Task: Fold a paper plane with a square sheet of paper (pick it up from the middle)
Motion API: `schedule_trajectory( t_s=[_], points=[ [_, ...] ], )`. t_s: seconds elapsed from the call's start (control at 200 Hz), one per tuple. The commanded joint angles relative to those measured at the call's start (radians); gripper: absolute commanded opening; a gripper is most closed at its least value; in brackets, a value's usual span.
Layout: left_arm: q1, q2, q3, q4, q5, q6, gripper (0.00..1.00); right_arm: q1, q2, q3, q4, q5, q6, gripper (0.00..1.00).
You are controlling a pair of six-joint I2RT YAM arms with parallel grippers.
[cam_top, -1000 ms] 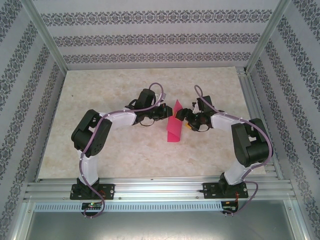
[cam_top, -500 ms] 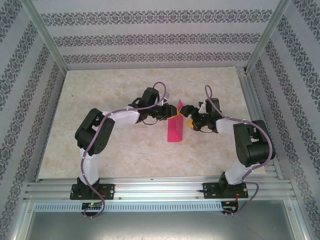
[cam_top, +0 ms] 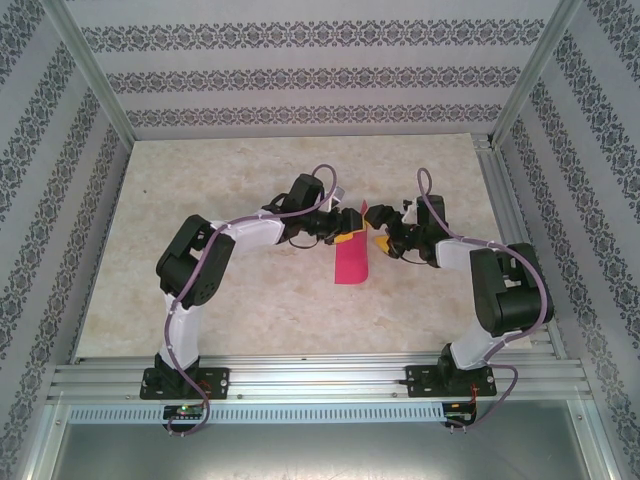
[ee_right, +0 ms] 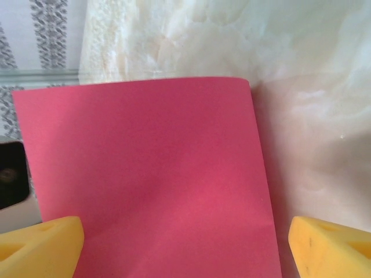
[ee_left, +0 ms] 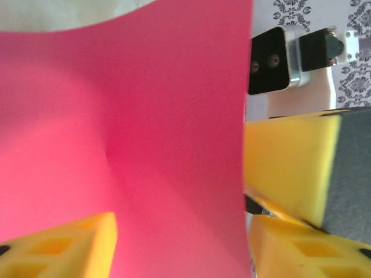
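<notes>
Top view: sheet of paper (cam_top: 352, 262) seen mid-frame on the tabletop (cam_top: 250, 300), flanked by left claw (cam_top: 345, 226) and right claw (cam_top: 381, 240)
Left wrist: left claw (ee_left: 182, 231) parted, sheet of paper (ee_left: 145, 133) spread across left and centre
Right wrist: right claw (ee_right: 185, 231) spread wide, sheet of paper (ee_right: 151, 168) centred between its fingers

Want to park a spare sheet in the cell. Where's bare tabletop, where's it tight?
Tight: centre, where left hand and right hand flank the paper. Free: far strip of table between them and back wall; left side between left arm and side wall; near strip between paper and front rail.
</notes>
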Motion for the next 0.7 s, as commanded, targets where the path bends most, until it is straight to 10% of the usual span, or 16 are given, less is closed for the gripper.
schedule_trajectory(
  t_s=[0.0, 0.46, 0.694],
  points=[
    [-0.022, -0.027, 0.029, 0.019, 0.039, 0.035, 0.77, 0.003, -0.032, -0.020, 0.018, 0.019, -0.002, 0.91],
    [-0.017, -0.116, -0.066, 0.299, 0.073, -0.031, 0.98, -0.009, -0.079, 0.036, -0.225, 0.035, -0.158, 0.92],
    [0.001, -0.182, -0.111, 0.209, -0.094, 0.035, 0.78, -0.021, -0.112, 0.018, -0.194, 0.026, -0.136, 0.92]
  ],
)
